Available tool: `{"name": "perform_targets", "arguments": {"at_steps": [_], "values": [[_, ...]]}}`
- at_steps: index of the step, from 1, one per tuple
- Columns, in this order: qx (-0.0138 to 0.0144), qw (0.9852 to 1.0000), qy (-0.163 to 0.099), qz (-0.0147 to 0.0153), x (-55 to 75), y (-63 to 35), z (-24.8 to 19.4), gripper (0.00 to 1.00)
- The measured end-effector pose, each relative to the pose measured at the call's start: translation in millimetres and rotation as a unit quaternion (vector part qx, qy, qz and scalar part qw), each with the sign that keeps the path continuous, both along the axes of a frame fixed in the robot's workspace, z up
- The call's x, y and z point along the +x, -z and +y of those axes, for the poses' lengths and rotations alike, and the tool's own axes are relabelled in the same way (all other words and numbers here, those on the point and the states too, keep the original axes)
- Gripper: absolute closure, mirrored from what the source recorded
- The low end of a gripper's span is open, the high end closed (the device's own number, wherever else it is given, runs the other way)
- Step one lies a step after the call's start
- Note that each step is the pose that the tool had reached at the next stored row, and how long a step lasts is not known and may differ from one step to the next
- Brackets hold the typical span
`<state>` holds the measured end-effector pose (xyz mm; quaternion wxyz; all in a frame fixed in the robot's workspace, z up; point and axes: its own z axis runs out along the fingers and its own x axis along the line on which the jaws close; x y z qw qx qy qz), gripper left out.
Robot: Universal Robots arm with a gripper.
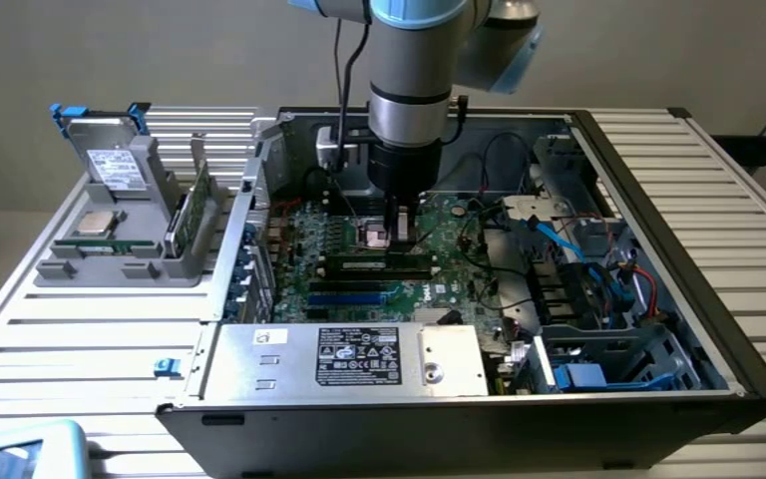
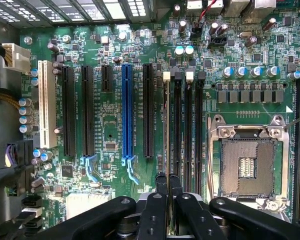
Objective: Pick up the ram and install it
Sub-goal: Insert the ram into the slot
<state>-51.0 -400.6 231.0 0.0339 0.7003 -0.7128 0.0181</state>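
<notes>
The ram is a thin stick seen edge-on. It stands in the long black slot beside a white latch on the green motherboard. My gripper has its black fingertips shut together right over the near end of the ram. Whether they press on it I cannot tell. In the exterior view the gripper reaches straight down into the open computer case, low over the motherboard at the end of the memory slots.
An open CPU socket lies beside the memory slots, and a blue slot and black slots on the other side. A silver power supply fills the case's front. At the exterior view's left, a grey holder carries parts and a green board.
</notes>
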Motion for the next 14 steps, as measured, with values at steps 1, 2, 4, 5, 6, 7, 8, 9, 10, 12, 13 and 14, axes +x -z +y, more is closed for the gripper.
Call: {"name": "perform_targets", "arguments": {"at_steps": [1, 2, 4, 5, 6, 7, 8, 9, 10, 12, 13, 14], "values": [[0.0000, 1.0000, 0.000, 0.0000, 0.0, 0.1, 0.1, 0.87], [0.0000, 1.0000, 0.000, -0.0001, -0.1, 0.1, 0.2, 0.87], [0.0000, 1.0000, 0.000, -0.0004, -0.3, 0.2, 0.3, 0.87], [0.0000, 1.0000, 0.000, -0.0005, -0.4, 0.2, 0.3, 0.87], [-0.0001, 1.0000, 0.000, -0.0005, -0.4, 0.2, 0.3, 0.87], [-0.0001, 1.0000, 0.000, -0.0005, -0.4, 0.3, 0.3, 0.87], [-0.0001, 1.0000, 0.000, -0.0007, -0.6, 0.4, 0.4, 0.87], [-0.0001, 1.0000, 0.000, -0.0008, -0.8, 0.4, 0.4, 0.87], [0.0000, 1.0000, 0.000, -0.0010, -0.8, 0.5, 0.4, 0.87], [0.0000, 1.0000, 0.000, -0.0012, -1.1, 0.6, 0.6, 0.87], [0.0000, 1.0000, 0.000, -0.0013, -1.0, 0.8, 0.7, 0.87], [0.0000, 1.0000, 0.000, -0.0014, -1.2, 0.8, 0.7, 0.87]]}}
